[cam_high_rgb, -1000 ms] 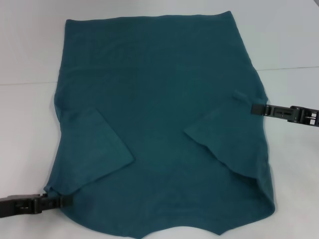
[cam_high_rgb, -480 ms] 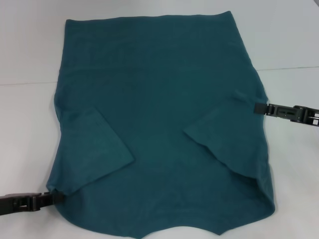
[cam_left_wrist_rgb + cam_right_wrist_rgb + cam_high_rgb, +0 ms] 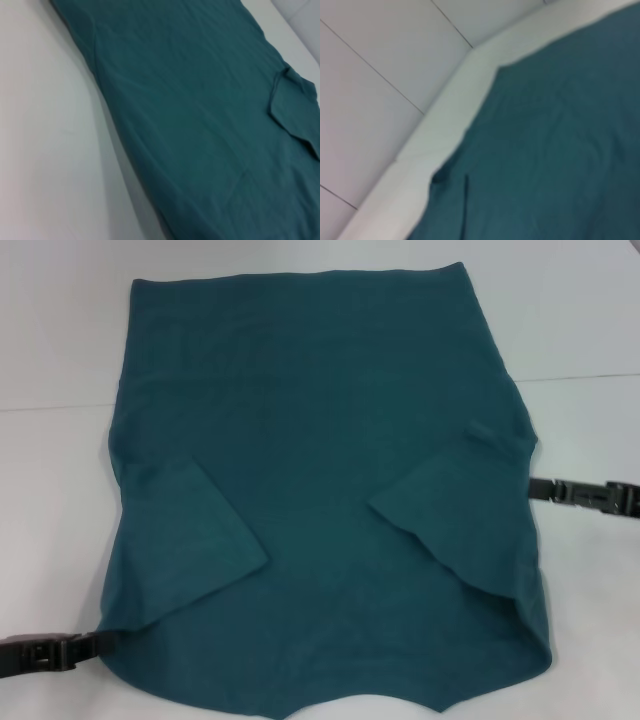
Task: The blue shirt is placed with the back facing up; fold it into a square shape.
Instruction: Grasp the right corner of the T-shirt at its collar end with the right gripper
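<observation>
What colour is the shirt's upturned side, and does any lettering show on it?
The blue shirt is plain dark teal-blue, no lettering visible; clearest in the head view.

blue shirt sleeves folded inward, left gripper closing on its left edge, right gripper seemingly just off its right edge

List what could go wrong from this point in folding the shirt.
1. Both sleeves are folded in loosely on the blue shirt; the right flap's edge looks raised, so it may flop open during the next fold.
2. The left gripper and right gripper sit at different heights along the shirt's edges, so a fold from there could come out skewed.
</observation>
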You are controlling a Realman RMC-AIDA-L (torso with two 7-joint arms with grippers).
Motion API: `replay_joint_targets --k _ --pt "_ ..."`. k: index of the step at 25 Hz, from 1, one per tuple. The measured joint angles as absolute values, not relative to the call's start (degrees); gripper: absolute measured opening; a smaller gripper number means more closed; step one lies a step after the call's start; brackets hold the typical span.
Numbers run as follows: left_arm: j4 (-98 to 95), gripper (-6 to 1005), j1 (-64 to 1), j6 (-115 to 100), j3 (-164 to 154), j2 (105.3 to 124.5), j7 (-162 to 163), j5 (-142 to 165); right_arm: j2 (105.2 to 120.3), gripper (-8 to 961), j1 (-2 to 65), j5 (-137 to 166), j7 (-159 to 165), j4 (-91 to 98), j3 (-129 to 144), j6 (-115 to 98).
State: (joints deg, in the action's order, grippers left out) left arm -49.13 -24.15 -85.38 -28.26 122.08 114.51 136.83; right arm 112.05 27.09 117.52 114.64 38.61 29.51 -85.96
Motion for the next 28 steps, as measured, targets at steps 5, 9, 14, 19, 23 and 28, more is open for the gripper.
replay_joint_targets --k 5,9,14,19,23,28 --pt "-49.86 13 -23.52 -87.14 -27.85 122.08 114.06 136.43 110.54 906 25.64 122.30 118.94 38.71 29.52 -87.39" --pt "-50.00 14 -23.42 -87.14 -27.57 122.08 113.63 136.35 109.90 892 24.22 124.51 121.72 39.02 29.45 -90.42" --pt "-49.85 13 -23.38 -87.05 -27.51 122.08 112.91 136.35 110.06 874 22.60 126.13 123.45 39.35 29.32 -94.02" --pt "-49.75 12 -23.37 -87.11 -27.44 122.08 112.50 136.31 110.97 860 22.57 127.74 124.82 39.37 29.68 -94.70" --pt "-49.68 13 -23.51 -87.14 -27.50 122.08 112.34 136.30 111.88 859 23.50 128.56 125.73 39.37 29.72 -94.55" --pt "-49.65 13 -23.54 -87.10 -27.51 122.01 111.85 136.32 112.63 858 24.77 129.90 126.96 39.55 30.09 -93.72"
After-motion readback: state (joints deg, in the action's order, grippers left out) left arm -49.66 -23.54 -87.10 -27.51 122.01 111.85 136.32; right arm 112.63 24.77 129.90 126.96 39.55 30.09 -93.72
